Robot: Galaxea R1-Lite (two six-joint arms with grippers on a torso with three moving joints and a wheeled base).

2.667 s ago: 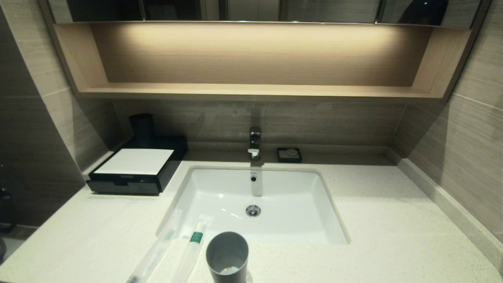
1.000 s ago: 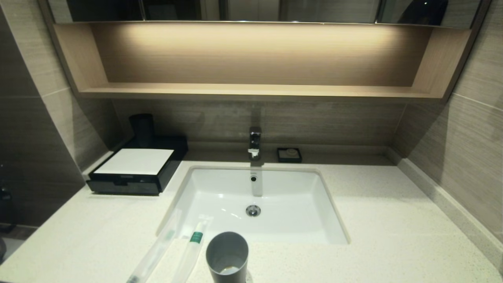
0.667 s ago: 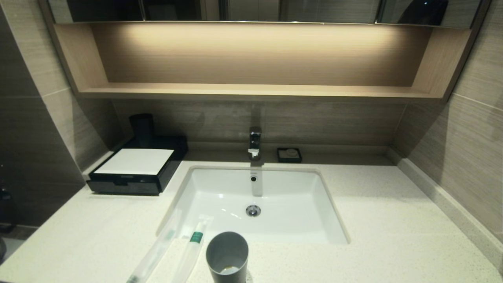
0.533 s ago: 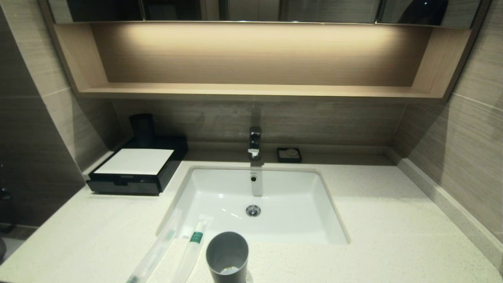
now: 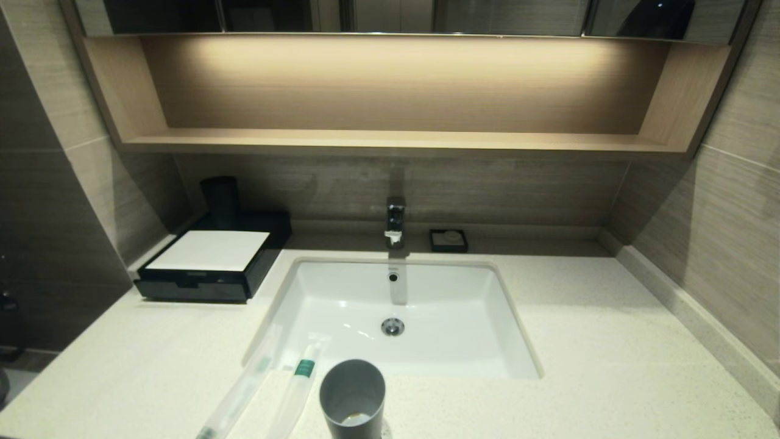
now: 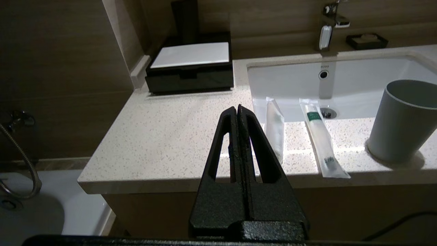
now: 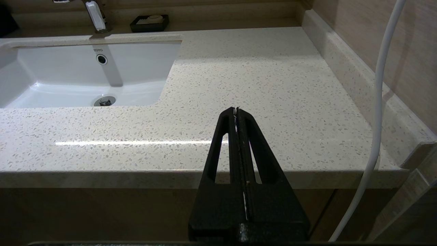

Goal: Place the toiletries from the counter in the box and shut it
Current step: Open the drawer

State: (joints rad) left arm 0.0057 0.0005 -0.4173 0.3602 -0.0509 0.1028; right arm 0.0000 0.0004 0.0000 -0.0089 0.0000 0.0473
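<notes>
Head view first: two slim wrapped packets lying side by side at the near edge of the counter (image 5: 609,341), just left of a grey cup (image 5: 352,396), the plain packet (image 5: 241,387) on the left and the green-banded packet (image 5: 300,384) beside it, far ends reaching over the sink (image 5: 524,360) rim. Well apart at the far left corner, against the wall: the black box (image 5: 210,268), white panel on top, front drawer looking pushed in. Farther back, a tap (image 5: 395,221) and a small black soap dish (image 5: 448,240). Seen only in the wrist views: left gripper (image 6: 237,108) off the near counter edge, fingers pressed together on nothing, aimed between box and packets; right gripper (image 7: 236,110) likewise pinched closed and empty, parked off the near edge at the bare right side. Judged as the very start, nothing yet in the box. Next, probably: spread the left fingers, reach forward, and either draw the drawer out or pinch a packet.
</notes>
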